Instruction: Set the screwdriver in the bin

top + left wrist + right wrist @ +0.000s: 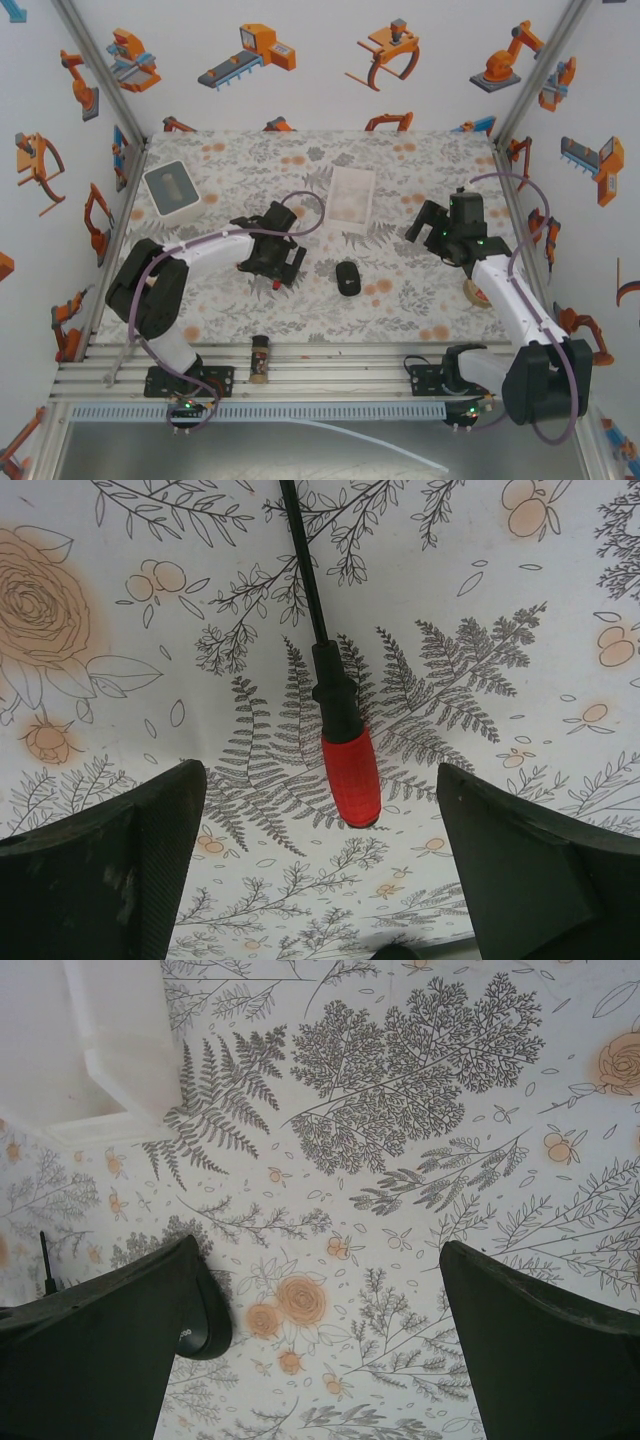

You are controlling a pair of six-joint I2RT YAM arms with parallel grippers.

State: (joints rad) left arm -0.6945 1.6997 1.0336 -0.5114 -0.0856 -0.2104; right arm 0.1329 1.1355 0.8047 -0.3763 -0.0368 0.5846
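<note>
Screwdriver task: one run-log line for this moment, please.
screwdriver: lying on table, ungrasped | left pincer: open, straddling it | right pincer: open, empty | bin: no screwdriver inside

Robot-patterned white walls (330,100) surround a floral tabletop (400,305).

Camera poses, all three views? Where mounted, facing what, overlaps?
Top external: above, behind bases, looking down at table; both arms show.
Left wrist: looks down at screwdriver; left pincer fingers flank it.
Right wrist: looks down at bin corner; right pincer fingers show.
Shared: top and left wrist, screwdriver; top and right wrist, bin.
</note>
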